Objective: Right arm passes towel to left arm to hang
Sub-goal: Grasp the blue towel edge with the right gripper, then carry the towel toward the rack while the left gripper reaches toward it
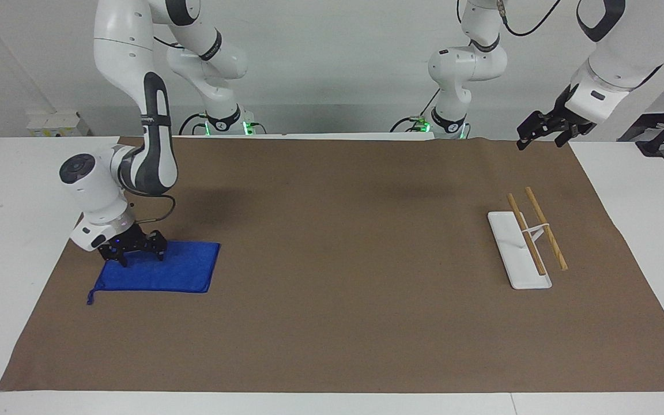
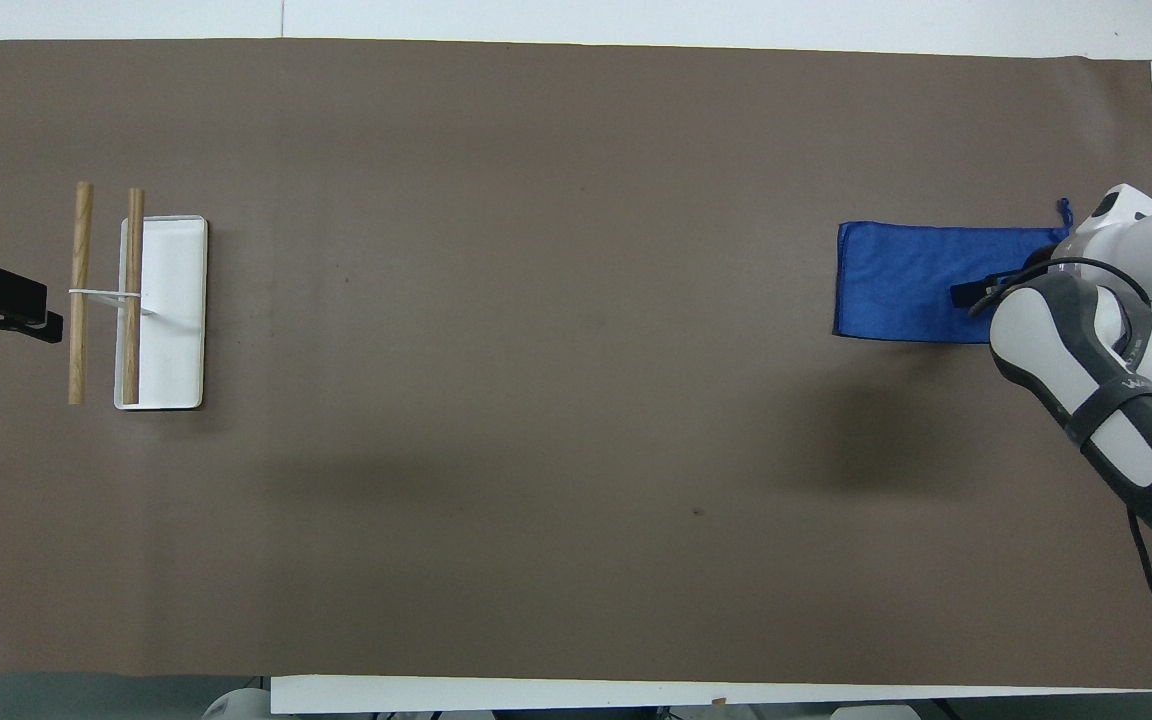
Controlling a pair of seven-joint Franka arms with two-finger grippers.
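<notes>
right end effector point(image 1: 142, 258) on towel point(image 1: 176, 271), arm hiding towel's end

The right end effector point(image 1: 141, 257) stands spread on the blue towel point(image 1: 165, 275); the left end effector point(image 1: 545, 136) waits raised.

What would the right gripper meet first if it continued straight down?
The towel. The right gripper points down at the middle of the towel's width; whether it already touches is unclear.
</notes>
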